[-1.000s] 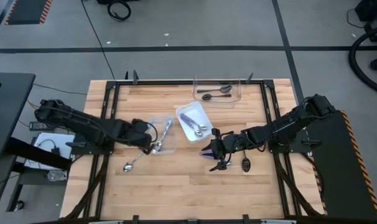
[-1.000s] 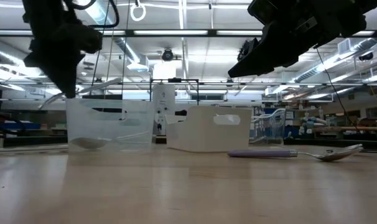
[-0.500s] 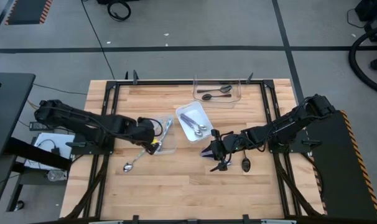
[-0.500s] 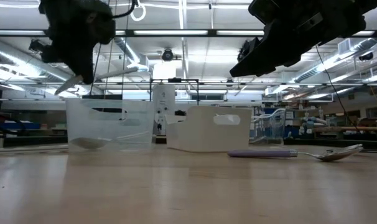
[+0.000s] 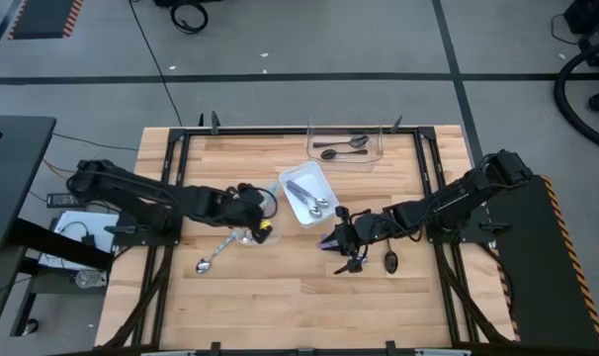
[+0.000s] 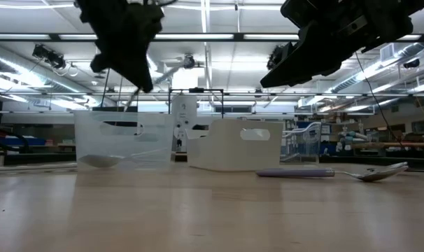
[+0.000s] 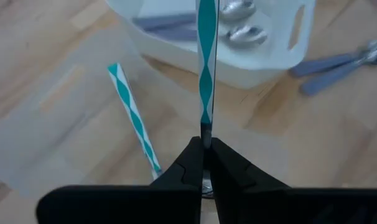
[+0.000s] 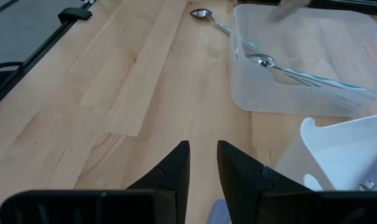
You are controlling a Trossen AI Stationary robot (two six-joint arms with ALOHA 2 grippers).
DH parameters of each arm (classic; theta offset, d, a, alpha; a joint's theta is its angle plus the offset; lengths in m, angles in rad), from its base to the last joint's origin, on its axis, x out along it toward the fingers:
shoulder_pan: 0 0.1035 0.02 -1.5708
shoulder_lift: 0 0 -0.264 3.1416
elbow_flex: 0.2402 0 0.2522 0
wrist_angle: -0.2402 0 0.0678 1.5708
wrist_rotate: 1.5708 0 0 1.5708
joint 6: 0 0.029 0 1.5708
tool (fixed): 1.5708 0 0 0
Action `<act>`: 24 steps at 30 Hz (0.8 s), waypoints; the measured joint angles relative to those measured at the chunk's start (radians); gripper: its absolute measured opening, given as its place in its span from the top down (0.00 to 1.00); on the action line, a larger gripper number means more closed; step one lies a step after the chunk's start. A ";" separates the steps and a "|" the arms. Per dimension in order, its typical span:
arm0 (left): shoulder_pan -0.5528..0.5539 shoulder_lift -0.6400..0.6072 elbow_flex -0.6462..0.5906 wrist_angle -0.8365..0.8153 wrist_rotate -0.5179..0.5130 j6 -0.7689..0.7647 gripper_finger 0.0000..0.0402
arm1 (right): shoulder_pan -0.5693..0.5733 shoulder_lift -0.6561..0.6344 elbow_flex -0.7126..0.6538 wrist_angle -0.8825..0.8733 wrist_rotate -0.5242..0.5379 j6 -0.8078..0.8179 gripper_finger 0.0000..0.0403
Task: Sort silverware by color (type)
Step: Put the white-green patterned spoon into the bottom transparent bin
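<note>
The left gripper [image 5: 252, 217] hangs over the clear rectangular plastic tub [image 5: 248, 231] near the table's middle, its fingers pinched tight on the metal neck of a spoon with a teal-and-white striped handle; the grip sits near the bowl so the handle points away from the wrist, which by my reading suits dropping it among its own kind; a second striped-handled spoon [image 7: 134, 121] already lies on the tub's floor, so this tub seems meant for that colour.

Just right of the tub stands a white plastic bin [image 5: 308, 193] holding purple-handled spoons [image 5: 301, 194]; at the table's far edge beyond it, a second clear container [image 5: 345, 147] keeps the all-dark spoons [image 5: 343, 148]; each colour thus has its own home.

Outside the tub, toward the table's near-left, one striped-handled spoon [image 5: 213, 256] lies loose on the wood, unsorted; well right of the tub a black spoon [image 5: 389, 260] also rests on the table, just beside the right gripper [image 5: 346, 251], which hovers with its fingers a narrow gap apart and empty, probably placed to collect a purple-handled spoon from the table next.
</note>
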 joint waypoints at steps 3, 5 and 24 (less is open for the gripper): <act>0.010 0.065 0.000 -0.020 0.038 -0.019 0.94 | 0.008 0.000 0.000 0.001 0.000 0.000 0.77; 0.018 0.099 -0.001 -0.065 0.068 -0.040 0.94 | 0.013 0.000 0.000 0.002 0.001 0.000 0.77; 0.033 0.145 -0.002 -0.212 0.162 -0.302 0.86 | 0.038 0.000 0.000 0.008 0.004 0.000 0.77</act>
